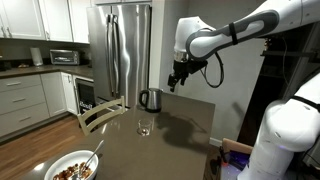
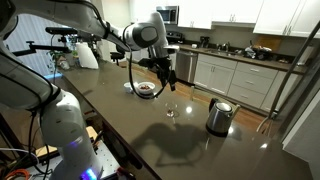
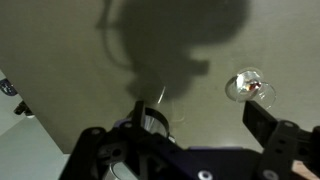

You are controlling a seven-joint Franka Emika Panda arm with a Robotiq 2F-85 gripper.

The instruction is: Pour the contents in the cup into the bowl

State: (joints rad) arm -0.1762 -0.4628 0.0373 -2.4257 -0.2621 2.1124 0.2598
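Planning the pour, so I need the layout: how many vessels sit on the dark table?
3. The bowl sits near one end, the cup roughly in the middle, and the kettle just beyond the cup. More may sit out of view.

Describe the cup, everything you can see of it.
The cup is a small clear glass tumbler, short and see-through, standing upright on the dark tabletop and touching only that. It sits apart from the steel kettle and the white bowl. The wrist view shows a reddish glint inside; contents too small to tell. The open gripper hangs above, clear of it.
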